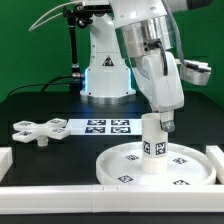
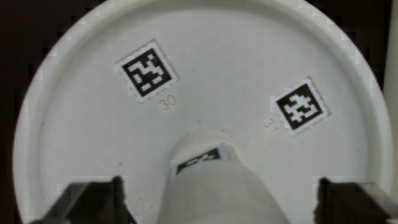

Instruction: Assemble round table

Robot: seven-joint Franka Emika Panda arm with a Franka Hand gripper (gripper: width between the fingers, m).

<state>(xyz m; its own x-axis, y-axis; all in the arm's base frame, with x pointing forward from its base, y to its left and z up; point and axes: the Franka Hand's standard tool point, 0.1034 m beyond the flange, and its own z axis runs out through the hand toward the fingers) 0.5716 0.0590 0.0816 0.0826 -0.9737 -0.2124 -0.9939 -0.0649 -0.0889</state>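
My pincer (image 1: 156,124) stands apart, its fingers (image 2: 102,200) flanking the short cylindrical post (image 1: 153,148) with a gap on each side. The post stands upright on the smooth, rimmed white plastic disc (image 1: 108,166), at lower right in the exterior view. My arm slants down from upper centre, hand pointing downward.

Exterior view, findings:

- Black table (image 1: 50,105): matte, fills the middle and left of the frame.
- Marker board (image 1: 106,126): flat on the table at centre frame, tags facing up.
- White border rail (image 1: 60,190): straight, along the lower edge.
- Second rail section (image 1: 214,152): at the right edge.
- White cable (image 1: 45,20): arcs across the upper left.
- Black stand (image 1: 72,50): upright, just beneath the cable.
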